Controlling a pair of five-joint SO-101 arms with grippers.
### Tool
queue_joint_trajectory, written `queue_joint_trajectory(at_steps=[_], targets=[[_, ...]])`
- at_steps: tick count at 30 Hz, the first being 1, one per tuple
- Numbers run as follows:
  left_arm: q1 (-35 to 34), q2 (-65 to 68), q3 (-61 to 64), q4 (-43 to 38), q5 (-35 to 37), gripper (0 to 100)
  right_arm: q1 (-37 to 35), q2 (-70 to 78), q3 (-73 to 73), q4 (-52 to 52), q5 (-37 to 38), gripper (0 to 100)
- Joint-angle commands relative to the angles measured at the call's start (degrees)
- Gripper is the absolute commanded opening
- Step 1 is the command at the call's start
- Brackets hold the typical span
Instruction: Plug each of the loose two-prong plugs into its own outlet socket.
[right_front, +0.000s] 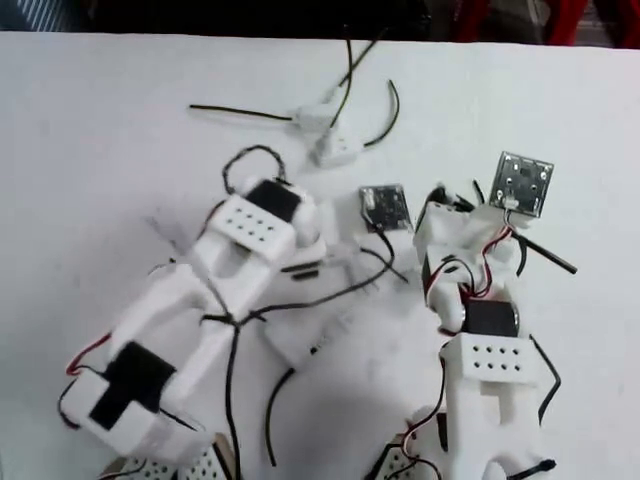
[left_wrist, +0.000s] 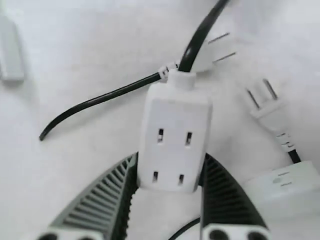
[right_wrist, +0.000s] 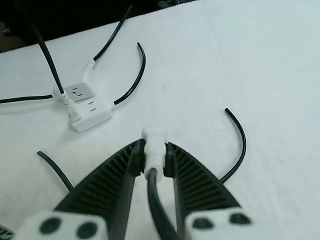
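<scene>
My left gripper (left_wrist: 170, 162) is shut on a white outlet block (left_wrist: 172, 135) with two pairs of slots, its black cord running away from it. Two loose two-prong plugs lie just beyond it, one white plug (left_wrist: 216, 50) by the cord and another (left_wrist: 267, 106) to the side. A second outlet block (left_wrist: 285, 186) lies beside one finger. My right gripper (right_wrist: 154, 146) is shut on a white plug (right_wrist: 154, 141) whose black cord (right_wrist: 156, 210) trails back between the fingers. In the high view the left gripper (right_front: 340, 263) is mid-table and the right gripper (right_front: 442, 205) to its right.
Two more white outlet blocks (right_wrist: 90, 112) (right_wrist: 75, 92) sit together farther back, also in the high view (right_front: 335, 150). Loose black cords (right_wrist: 237, 145) curve over the white table (right_front: 120, 130). Another white block with a cord (right_front: 295, 342) lies near the front.
</scene>
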Motion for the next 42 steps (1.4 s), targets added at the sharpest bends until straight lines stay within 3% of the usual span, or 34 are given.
queue_joint_trajectory(at_steps=[1, 9, 16, 19, 21, 23, 34, 42], targets=[[-6.46, -5.05, -1.85, 0.18, 2.02, 6, 0.13, -1.10, -0.62, -1.01, -0.09, 1.7], [-16.22, -5.05, 5.80, -5.80, 2.29, 6, 0.13, -1.10, -0.62, -1.01, -0.09, 1.7], [-16.31, -5.05, 16.88, -15.56, 2.02, 7, 0.04, -1.10, -0.53, -1.01, -0.09, 1.7], [-16.22, -5.05, 19.78, -17.93, 2.37, 15, 0.04, -1.10, -0.53, -0.66, -0.09, 1.7], [-16.40, -5.49, 20.66, -17.93, 3.34, 28, 0.04, -1.10, -0.53, -0.57, 0.00, 1.7], [-16.75, -5.67, 19.78, -17.93, 8.79, 34, -0.04, -1.10, -0.53, -0.57, 0.00, 1.7], [-19.56, -7.52, 4.13, -2.11, 14.24, 31, -1.45, -1.01, 0.00, -0.48, 0.00, 1.7], [-22.99, -29.76, 11.69, -1.14, 14.86, 30, -2.95, -1.01, 0.00, 0.40, 0.53, 1.7]])
